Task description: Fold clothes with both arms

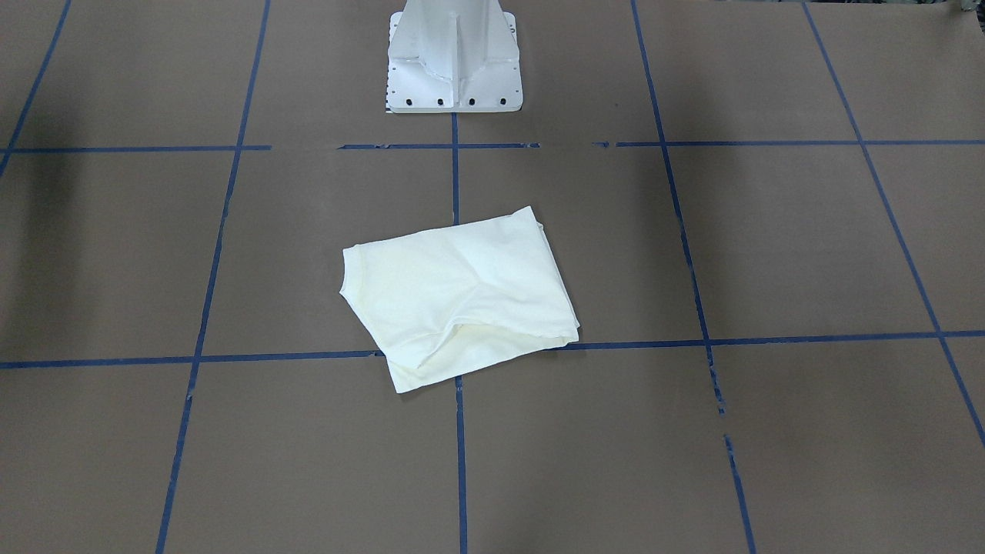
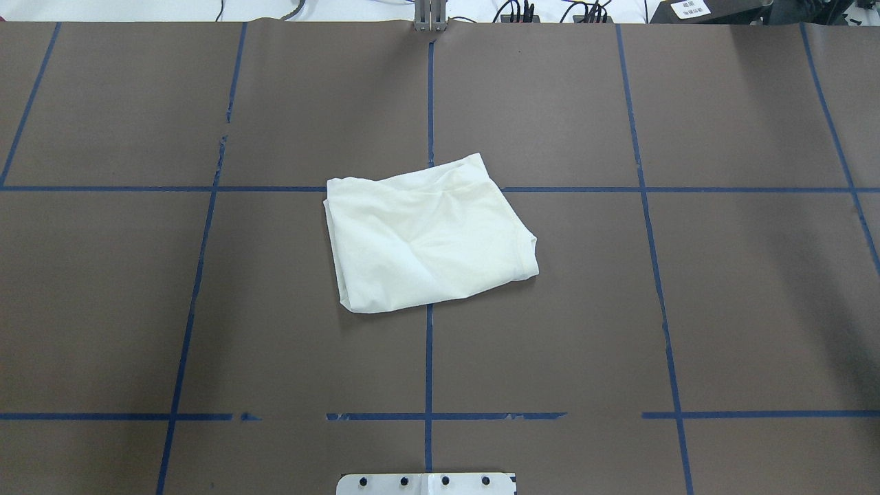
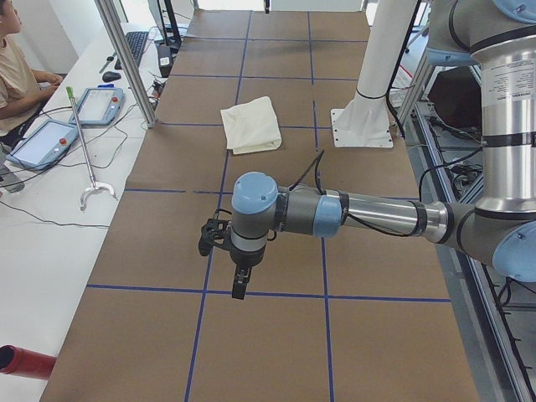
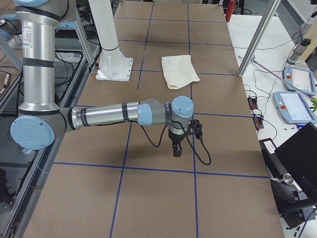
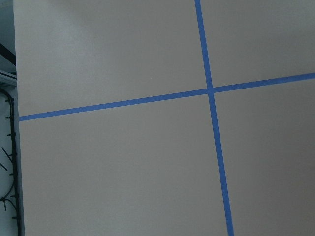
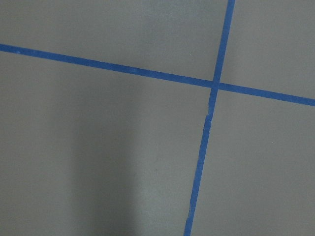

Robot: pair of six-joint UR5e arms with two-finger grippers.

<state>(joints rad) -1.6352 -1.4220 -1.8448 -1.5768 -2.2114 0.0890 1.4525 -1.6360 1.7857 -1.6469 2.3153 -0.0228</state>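
The cream shirt (image 1: 462,296) lies folded into a compact, roughly rectangular bundle at the table's middle, plain side up with its print hidden. It also shows in the overhead view (image 2: 430,237) and both side views (image 3: 251,124) (image 4: 180,71). My left gripper (image 3: 240,285) hangs over bare table far from the shirt, toward the table's left end. My right gripper (image 4: 176,148) hangs likewise toward the right end. Both show only in side views, so I cannot tell whether they are open or shut. Neither holds the shirt.
The white pedestal base (image 1: 454,61) stands behind the shirt. Blue tape lines (image 2: 428,364) grid the brown table cover. An operator (image 3: 17,67), teach pendants (image 3: 100,105) and a metal post (image 3: 126,59) are along the table's far side.
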